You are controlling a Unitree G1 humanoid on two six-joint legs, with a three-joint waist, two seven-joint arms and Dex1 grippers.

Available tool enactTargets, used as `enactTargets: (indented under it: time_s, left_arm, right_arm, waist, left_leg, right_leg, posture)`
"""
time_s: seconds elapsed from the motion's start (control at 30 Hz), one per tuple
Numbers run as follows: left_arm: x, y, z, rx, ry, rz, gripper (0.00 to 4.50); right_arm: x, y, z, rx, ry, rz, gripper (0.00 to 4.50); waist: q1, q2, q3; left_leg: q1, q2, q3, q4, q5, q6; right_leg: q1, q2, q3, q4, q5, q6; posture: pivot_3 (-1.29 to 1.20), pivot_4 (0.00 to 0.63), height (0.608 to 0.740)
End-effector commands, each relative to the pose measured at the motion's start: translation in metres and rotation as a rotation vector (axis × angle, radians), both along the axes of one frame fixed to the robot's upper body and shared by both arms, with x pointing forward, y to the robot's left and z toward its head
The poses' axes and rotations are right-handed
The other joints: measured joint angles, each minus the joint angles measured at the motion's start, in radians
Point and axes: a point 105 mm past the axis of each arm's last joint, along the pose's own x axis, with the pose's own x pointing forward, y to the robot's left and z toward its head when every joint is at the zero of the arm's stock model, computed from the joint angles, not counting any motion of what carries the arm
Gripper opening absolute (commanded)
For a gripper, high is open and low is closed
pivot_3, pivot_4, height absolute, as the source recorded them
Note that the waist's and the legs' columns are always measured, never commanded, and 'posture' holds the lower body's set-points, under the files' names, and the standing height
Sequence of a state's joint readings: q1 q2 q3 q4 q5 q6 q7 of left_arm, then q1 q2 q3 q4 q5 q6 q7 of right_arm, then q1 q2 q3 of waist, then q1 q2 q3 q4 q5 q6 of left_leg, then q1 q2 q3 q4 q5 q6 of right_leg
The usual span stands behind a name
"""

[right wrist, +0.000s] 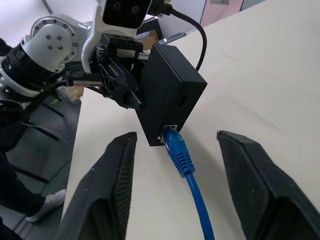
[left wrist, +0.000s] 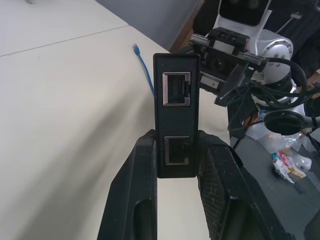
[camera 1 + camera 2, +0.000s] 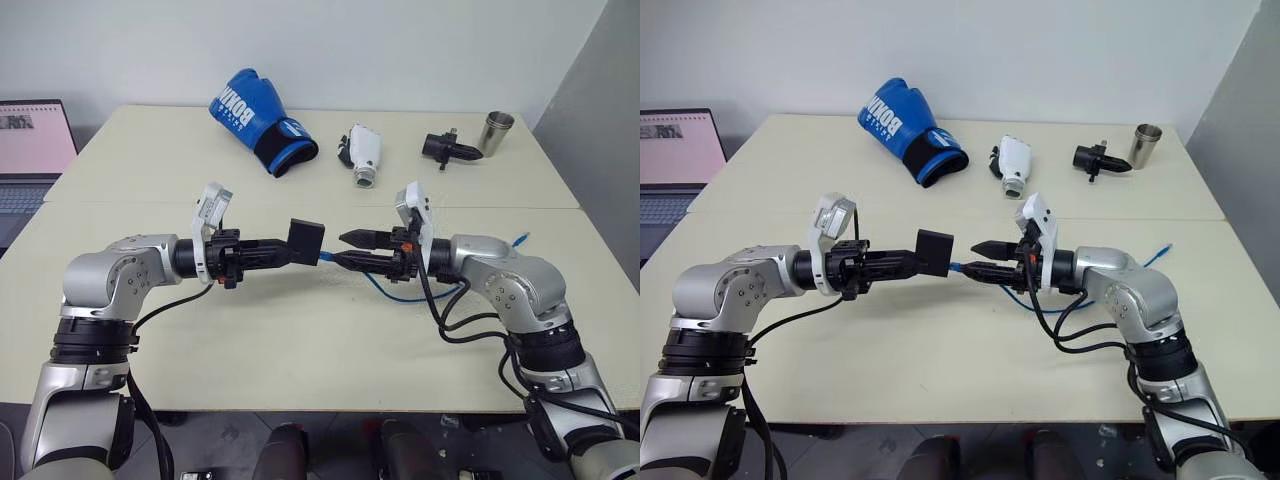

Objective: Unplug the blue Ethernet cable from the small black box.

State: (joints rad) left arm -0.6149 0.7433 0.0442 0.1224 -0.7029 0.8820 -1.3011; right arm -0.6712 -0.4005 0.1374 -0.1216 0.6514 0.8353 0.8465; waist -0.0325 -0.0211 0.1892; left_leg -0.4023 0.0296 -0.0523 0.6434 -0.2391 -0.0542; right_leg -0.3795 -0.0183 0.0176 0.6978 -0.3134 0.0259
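Left end effector (image 3: 285, 247) clamped on small black box (image 3: 306, 240), right end effector (image 1: 175, 187) spread open around blue Ethernet cable (image 1: 187, 175), plug at the box's port.

Office or lab: plain tables (image 3: 300, 330), laptop (image 3: 30, 150).
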Motion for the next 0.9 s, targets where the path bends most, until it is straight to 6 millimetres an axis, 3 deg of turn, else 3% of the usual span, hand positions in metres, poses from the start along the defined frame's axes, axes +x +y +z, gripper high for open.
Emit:
enactTargets:
  time_s: [0.03,0.23,0.4,0.9]
  left_arm:
    - [-0.002,-0.002,0.015,-0.016,-0.058,-0.036,0.77]
    - [-0.002,-0.003,0.017,-0.042,-0.052,-0.066,0.77]
    - [0.0,-0.003,0.02,-0.083,-0.039,-0.07,0.77]
    - [0.003,-0.005,0.018,-0.08,-0.046,-0.059,0.77]
  right_arm:
    - [0.002,-0.001,0.013,0.062,0.039,0.024,2.75]
    - [0.005,-0.002,0.01,0.087,0.12,0.051,2.75]
    - [-0.004,0.001,0.013,0.119,0.178,0.121,2.75]
    - [-0.001,0.008,0.013,0.124,0.188,0.105,2.75]
  waist:
    - [0.0,0.0,0.0]
    - [0.0,0.0,0.0]
    - [0.0,0.0,0.0]
    - [0.0,0.0,0.0]
  left_leg:
    - [0.0,0.0,0.0,0.0,0.0,0.0]
    - [0.0,0.0,0.0,0.0,0.0,0.0]
    - [0.0,0.0,0.0,0.0,0.0,0.0]
    - [-0.001,0.0,0.0,0.0,0.0,0.0]
  right_leg:
    - [0.0,0.0,0.0,0.0,0.0,0.0]
    - [0.0,0.0,0.0,0.0,0.0,0.0]
    - [0.0,0.0,0.0,0.0,0.0,0.0]
    - [-0.001,0.0,0.0,0.0,0.0,0.0]
  posture:
    - [0.0,0.15,0.74]
    - [0.0,0.15,0.74]
    - [0.0,0.15,0.74]
    - [0.0,0.15,0.74]
